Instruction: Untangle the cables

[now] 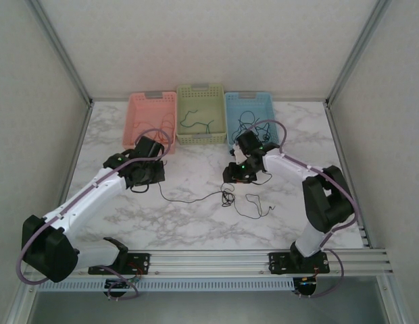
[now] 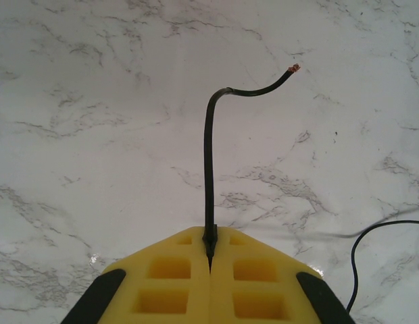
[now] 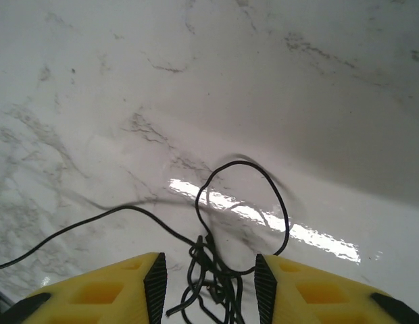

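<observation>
Pinning the black cable (image 2: 208,169) near its bare tip, the left pincer (image 2: 209,237) is clenched on it, likely as an anchor. Right pincer (image 3: 209,273) is released, jaws astride the knot (image 3: 201,255) on the table (image 3: 297,101), probably to tease it loose. Farther back, a green cable (image 1: 196,123) lies in the green basket (image 1: 200,90).

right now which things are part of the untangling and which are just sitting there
In the job: black cable; tangle; left gripper, shut on the cable; right gripper, open around the tangle.
Just sitting: pink basket; green basket; blue basket.
</observation>
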Robot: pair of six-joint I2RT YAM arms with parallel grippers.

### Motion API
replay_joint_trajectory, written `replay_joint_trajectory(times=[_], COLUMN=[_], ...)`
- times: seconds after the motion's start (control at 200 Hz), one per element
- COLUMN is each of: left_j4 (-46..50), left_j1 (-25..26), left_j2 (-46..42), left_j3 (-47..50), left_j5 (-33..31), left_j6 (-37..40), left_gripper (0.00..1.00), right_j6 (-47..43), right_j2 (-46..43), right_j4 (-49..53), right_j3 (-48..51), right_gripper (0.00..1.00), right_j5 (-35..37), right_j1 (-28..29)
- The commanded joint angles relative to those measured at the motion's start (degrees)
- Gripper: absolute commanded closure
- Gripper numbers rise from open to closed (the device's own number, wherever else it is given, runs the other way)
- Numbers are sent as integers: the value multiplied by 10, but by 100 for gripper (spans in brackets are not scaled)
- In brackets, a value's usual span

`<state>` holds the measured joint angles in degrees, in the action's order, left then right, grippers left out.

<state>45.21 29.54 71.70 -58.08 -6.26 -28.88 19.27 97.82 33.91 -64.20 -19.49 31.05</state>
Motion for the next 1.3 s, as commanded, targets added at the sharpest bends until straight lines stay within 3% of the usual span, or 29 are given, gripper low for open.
replay_joint_trajectory(times=[0.0, 0.756, 1.106, 1.291], left_j4=[10, 13, 11, 11], left_j1=[-2, -4, -3, -3], left_j2=[9, 16, 21, 23], left_j3=[-1, -2, -3, -3], left_j5=[-11, -21, -21, -21], left_j6=[5, 12, 12, 13], left_gripper=[100, 100, 100, 100], right_j6=[-37, -47, -45, -43], right_j2=[25, 70, 72, 70], right_j4=[0, -7, -8, -12], right_j3=[-20, -6, 6, 6], right_gripper=[58, 65, 73, 83], right_j5=[18, -23, -25, -29], right_j1=[5, 17, 21, 21])
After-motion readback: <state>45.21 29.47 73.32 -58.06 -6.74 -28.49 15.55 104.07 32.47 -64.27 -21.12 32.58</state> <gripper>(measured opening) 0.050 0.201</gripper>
